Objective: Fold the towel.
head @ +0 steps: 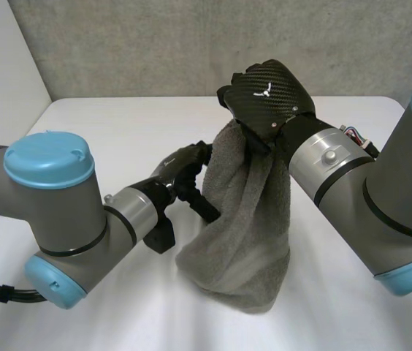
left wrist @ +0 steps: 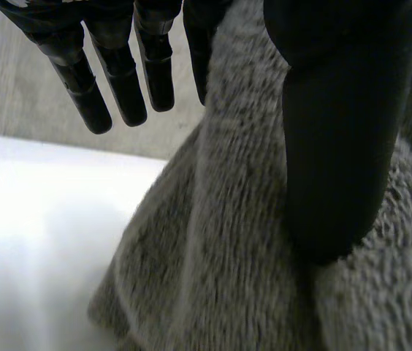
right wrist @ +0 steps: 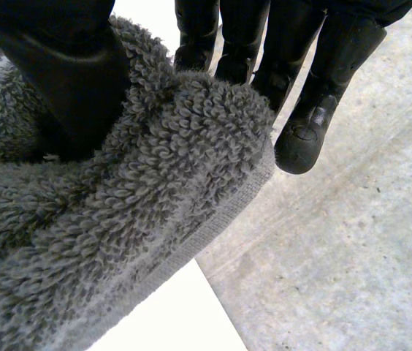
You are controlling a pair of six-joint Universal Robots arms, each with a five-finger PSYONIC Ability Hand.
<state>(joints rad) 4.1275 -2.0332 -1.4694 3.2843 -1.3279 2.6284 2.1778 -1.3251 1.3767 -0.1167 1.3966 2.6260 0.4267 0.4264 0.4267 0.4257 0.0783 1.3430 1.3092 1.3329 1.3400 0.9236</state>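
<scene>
A grey towel [head: 242, 219] hangs bunched from my right hand [head: 268, 95], its lower end resting in a heap on the white table [head: 104, 124]. In the right wrist view the thumb [right wrist: 67, 73] presses the towel's upper edge [right wrist: 133, 219] against the fingers [right wrist: 301, 88], so this hand is shut on it. My left hand [head: 184, 172] sits at the towel's left side, about halfway up. Its fingers [left wrist: 126, 88] are straight and spread, clear of the cloth, and its thumb [left wrist: 337, 146] lies along the towel [left wrist: 213, 278] without pinching it.
A grey concrete wall [head: 155, 44] rises behind the table's far edge. Bare white tabletop lies to the left of the towel and behind it. Both forearms reach in from the near corners.
</scene>
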